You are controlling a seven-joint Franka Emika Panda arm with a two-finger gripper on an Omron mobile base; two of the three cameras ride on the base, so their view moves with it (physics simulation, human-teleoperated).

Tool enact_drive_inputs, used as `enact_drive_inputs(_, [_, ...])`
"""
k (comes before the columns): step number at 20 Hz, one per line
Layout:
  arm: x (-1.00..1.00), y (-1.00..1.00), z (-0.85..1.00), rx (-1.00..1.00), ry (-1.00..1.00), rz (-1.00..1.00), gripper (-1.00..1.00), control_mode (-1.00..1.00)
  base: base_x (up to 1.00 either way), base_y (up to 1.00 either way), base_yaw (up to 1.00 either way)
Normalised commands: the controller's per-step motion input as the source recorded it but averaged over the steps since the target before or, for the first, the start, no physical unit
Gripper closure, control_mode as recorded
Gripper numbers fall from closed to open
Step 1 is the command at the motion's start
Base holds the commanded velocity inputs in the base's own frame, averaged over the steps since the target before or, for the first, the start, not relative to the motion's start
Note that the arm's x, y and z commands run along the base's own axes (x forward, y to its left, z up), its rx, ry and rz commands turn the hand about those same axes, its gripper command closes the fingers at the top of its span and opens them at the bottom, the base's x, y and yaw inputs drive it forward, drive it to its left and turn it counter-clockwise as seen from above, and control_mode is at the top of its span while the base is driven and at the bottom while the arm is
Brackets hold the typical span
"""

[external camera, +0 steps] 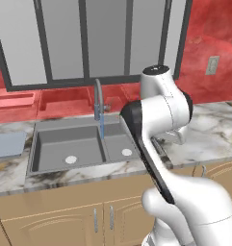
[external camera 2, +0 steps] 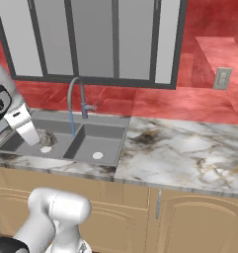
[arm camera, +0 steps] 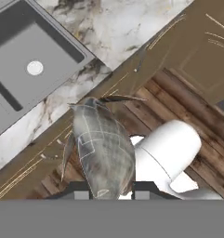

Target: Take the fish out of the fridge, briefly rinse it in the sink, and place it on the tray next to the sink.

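Marble counter (external camera 2: 189,148) under a red wall, water running from the faucet (external camera 2: 77,96) into the sink (external camera: 55,141). Gripper (arm camera: 112,191) is nearly closed, pinching the fish (arm camera: 103,144) between the finger tips; in the hand view the fish's long axis runs straight out from the jaws, thin tail end farthest away toward the sink. Gripper and fish hang past the counter's front edge over floor and cabinet fronts, so the basin lies ahead along the fish's axis; tray (external camera: 6,144) sits just beside the sink's left edge.
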Motion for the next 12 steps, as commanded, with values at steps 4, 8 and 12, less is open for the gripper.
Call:
enact_drive_inputs(4, [-0.25,0.00,0.32,-0.19,-0.31,-0.15,1.00,-1.00,0.00,0.00,0.00])
enact_drive_inputs(8, [-0.02,0.00,0.00,0.00,0.00,-0.01,1.00,-1.00,0.00,0.00,0.00])
enact_drive_inputs(12, [-0.56,0.21,-0.19,0.00,0.00,0.00,1.00,1.00,-0.18,0.22,-0.01])
